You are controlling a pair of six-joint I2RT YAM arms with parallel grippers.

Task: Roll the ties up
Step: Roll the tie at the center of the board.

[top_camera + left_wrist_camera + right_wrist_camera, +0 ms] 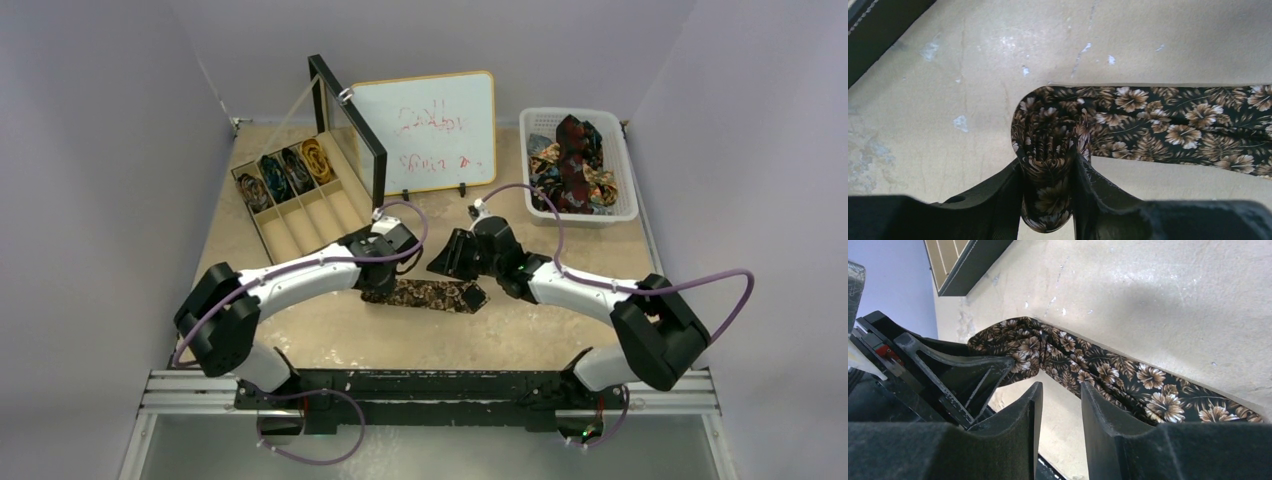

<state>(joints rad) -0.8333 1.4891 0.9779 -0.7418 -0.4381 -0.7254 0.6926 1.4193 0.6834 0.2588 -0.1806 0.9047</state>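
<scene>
The brown flowered tie (432, 295) lies on the surface (310, 335), its folded end pinched between the left fingers (1003, 195). The right fingers (1023, 420) stand slightly apart near it, holding nothing.

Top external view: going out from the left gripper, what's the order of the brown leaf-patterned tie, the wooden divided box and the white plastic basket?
1. Brown leaf-patterned tie, pinched in the left gripper.
2. Wooden divided box, back left.
3. White plastic basket, back right.
</scene>
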